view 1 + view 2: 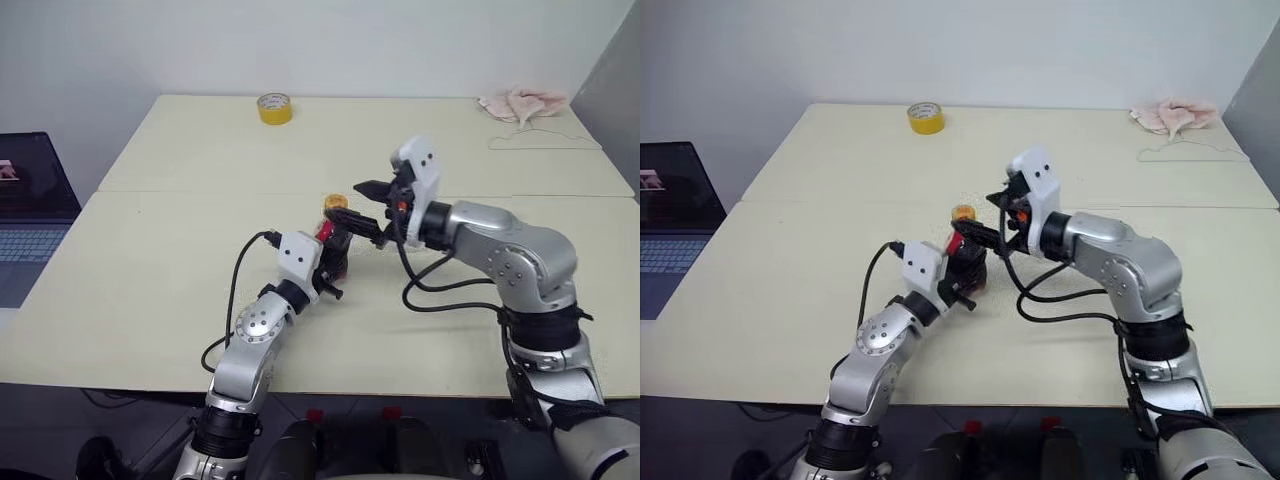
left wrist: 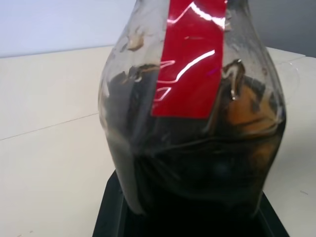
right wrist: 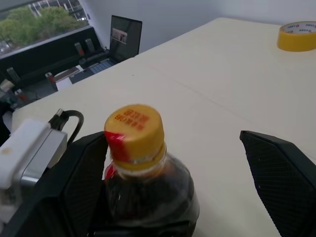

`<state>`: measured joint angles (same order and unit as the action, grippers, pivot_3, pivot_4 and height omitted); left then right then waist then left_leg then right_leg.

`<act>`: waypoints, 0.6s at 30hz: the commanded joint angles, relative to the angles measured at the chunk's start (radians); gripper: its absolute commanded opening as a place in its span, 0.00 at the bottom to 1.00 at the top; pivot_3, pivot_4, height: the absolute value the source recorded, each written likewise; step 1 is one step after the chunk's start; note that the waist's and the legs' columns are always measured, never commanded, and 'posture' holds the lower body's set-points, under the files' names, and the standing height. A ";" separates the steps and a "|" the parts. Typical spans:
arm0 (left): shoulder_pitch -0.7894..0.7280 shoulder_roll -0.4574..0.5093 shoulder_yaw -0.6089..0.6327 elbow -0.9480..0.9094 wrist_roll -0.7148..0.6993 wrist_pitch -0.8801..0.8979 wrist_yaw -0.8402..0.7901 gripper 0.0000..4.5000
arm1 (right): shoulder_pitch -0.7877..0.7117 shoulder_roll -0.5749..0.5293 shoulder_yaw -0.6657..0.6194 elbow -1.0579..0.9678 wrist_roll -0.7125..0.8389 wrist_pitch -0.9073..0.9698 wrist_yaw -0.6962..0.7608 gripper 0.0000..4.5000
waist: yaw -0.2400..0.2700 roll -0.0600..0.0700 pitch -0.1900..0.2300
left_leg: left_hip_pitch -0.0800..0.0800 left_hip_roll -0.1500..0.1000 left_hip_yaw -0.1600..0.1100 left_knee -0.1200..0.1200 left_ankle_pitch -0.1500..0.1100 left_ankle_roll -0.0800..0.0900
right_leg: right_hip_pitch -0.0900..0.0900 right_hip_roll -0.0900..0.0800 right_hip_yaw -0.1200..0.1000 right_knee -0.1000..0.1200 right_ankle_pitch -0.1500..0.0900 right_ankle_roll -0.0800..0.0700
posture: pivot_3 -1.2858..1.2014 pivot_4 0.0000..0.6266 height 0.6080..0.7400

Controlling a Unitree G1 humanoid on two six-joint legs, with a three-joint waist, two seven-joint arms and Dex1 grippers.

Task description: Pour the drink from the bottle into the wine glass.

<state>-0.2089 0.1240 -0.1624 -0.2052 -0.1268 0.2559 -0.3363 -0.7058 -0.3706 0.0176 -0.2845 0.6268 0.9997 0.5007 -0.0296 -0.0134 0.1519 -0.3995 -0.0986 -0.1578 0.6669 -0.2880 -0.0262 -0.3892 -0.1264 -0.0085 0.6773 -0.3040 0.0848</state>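
Two grippers meet near the middle of the cream table point(image 1: 150, 290); the left gripper point(image 1: 335, 262) is clamped on the body of the bottle point(image 1: 333, 250), holding it upright just above the tabletop; dark drink point(image 2: 197, 173) fills its lower part, the yellow cap point(image 3: 134, 129) still on; the right gripper point(image 1: 366, 208) hangs level at the cap, fingers spread wide, gripping nothing; a yellow tape roll point(image 1: 274, 108) lies at the far edge.

head pair: high, forward-down | wrists: close, both on bottle point(image 3: 143, 173)
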 commanded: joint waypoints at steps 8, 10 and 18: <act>-0.017 0.013 0.033 -0.048 -0.004 -0.048 -0.006 0.20 | 0.105 -0.144 -0.107 -0.143 0.113 -0.043 0.165 1.00 | -0.004 0.000 0.000 | 0.001 0.002 0.002 -0.001 0.000 0.000 | 0.000 0.001 0.001 0.000 0.000 0.000 | 0.52 0.24 1.00; -0.022 0.010 0.030 -0.047 -0.002 -0.047 -0.007 0.20 | 0.083 -0.120 -0.090 -0.144 0.115 -0.058 0.163 1.00 | -0.003 0.000 0.000 | 0.001 0.002 0.002 -0.001 0.000 0.000 | 0.000 0.001 0.000 0.000 0.000 0.000 | 0.52 0.24 1.00; -0.023 0.010 0.031 -0.048 0.003 -0.052 -0.005 0.19 | -0.016 0.002 -0.041 -0.091 0.084 -0.067 0.046 1.00 | -0.001 0.000 0.000 | 0.001 0.001 0.001 -0.001 0.000 0.000 | 0.000 0.001 0.000 -0.001 0.000 0.000 | 0.52 0.24 1.00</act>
<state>-0.2121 0.1352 -0.1323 -0.2109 -0.1251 0.2408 -0.3405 -0.6974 -0.3838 -0.0281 -0.3729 0.7187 0.9471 0.5793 -0.0303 -0.0132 0.1520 -0.3987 -0.0974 -0.1568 0.6661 -0.2880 -0.0262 -0.3890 -0.1254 -0.0081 0.6769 -0.3040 0.0848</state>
